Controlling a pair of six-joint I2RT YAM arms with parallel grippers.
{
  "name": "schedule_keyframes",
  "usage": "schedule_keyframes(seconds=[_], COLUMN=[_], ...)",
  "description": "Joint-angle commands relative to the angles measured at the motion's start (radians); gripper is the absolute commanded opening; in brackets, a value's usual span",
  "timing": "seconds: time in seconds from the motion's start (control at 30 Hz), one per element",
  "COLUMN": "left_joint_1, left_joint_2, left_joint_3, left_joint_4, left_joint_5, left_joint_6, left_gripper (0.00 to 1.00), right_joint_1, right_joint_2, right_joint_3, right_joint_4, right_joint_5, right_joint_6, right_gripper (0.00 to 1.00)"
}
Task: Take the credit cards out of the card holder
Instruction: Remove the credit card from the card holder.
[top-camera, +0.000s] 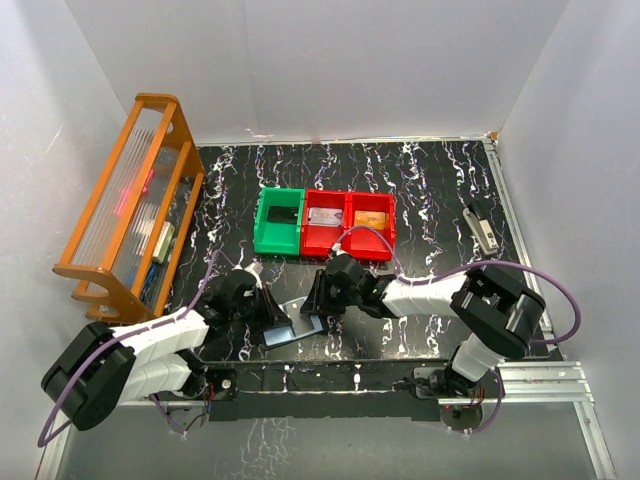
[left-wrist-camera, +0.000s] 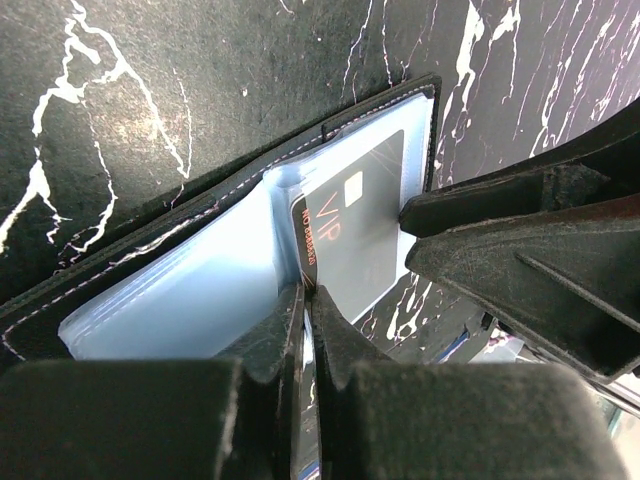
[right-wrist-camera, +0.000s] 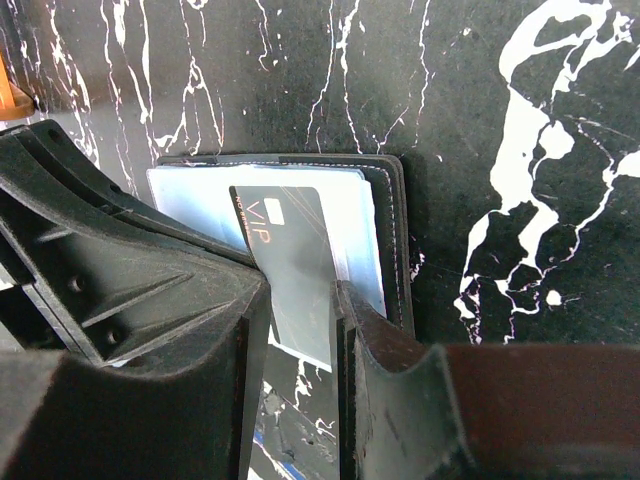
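The open card holder (top-camera: 285, 331) lies just inside the near edge of the table (top-camera: 430, 200), hemmed in by both arms, with bare marble to either side. The left gripper (left-wrist-camera: 305, 298) is pinched tight on the black VIP card (left-wrist-camera: 355, 235), while the right gripper (right-wrist-camera: 298, 305) stands partly open, straddling that card with a tip touching the holder. Beyond and well apart sit a green bin (top-camera: 276, 244), two red bins (top-camera: 345, 247), and an orange rack (top-camera: 110, 215) far left.

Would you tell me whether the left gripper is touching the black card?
Touching. The left wrist view shows the left gripper shut on the near edge of the black card.
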Motion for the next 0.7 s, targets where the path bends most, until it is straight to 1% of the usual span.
schedule_keyframes(seconds=[0.0,0.2,0.33,0.67], left_joint_1=[-0.015,-0.015,-0.014,-0.015], left_joint_2=[0.006,-0.095,-0.153,-0.218], left_joint_3=[0.029,0.022,0.002,-0.047], left_joint_4=[0.003,-0.089,-0.114,-0.118], left_joint_5=[0.03,-0.027,-0.04,-0.051], left_joint_6=[0.027,0.034,0.034,-0.009], left_gripper=[0.0,0.0,0.0,0.0], right_joint_1=[0.028,0.027,0.027,0.027], right_joint_2=[0.038,0.032,0.031,0.034], right_joint_3=[-0.032,0.002,0.004,-0.006], right_joint_4=[-0.052,-0.136,-0.137,-0.116], right_joint_5=[-0.006,0.053,0.053,0.034], right_joint_6=[0.004,-0.024,-0.025,-0.022], right_gripper=[0.29,0.3,0.3,0.3])
